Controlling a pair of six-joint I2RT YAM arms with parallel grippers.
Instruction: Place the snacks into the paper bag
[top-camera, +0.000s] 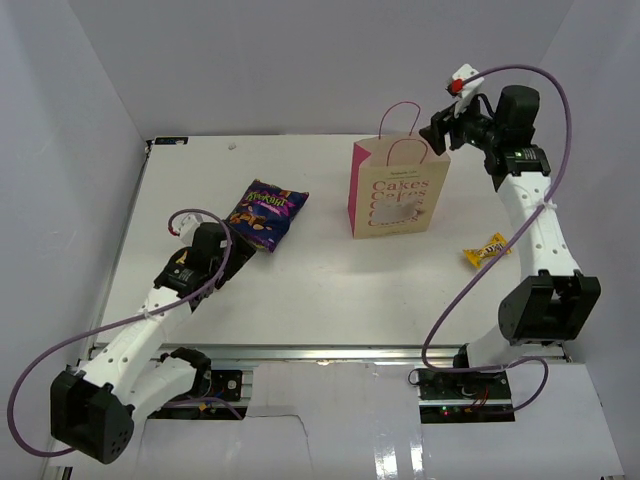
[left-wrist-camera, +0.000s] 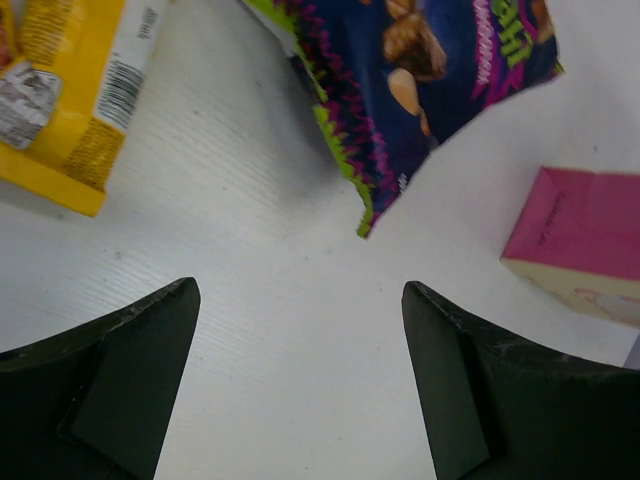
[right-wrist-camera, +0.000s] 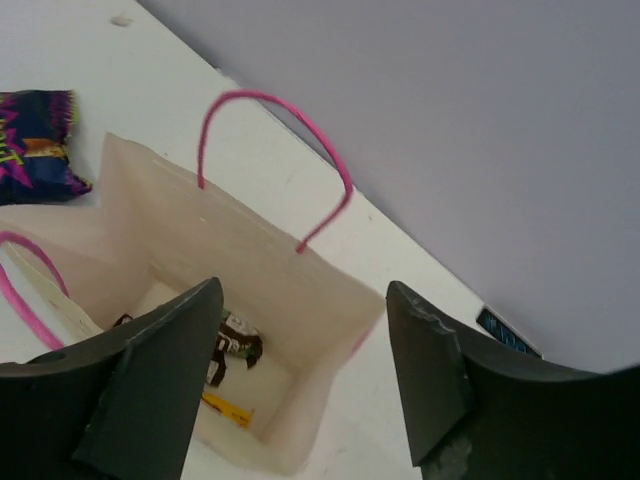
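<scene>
The paper bag (top-camera: 400, 195) stands toward the back of the table (top-camera: 300, 300), with packets (right-wrist-camera: 232, 350) lying on its bottom. The snack bag (top-camera: 266, 214) lies to its left, a lone packet (top-camera: 486, 249) to its right. The right gripper (right-wrist-camera: 302, 288) hangs over the paper bag's mouth.

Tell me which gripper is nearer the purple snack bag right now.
Left. The left gripper sits open just short of the purple snack bag, not touching it. The right gripper hangs above the paper bag, well away from the snack bag.
</scene>
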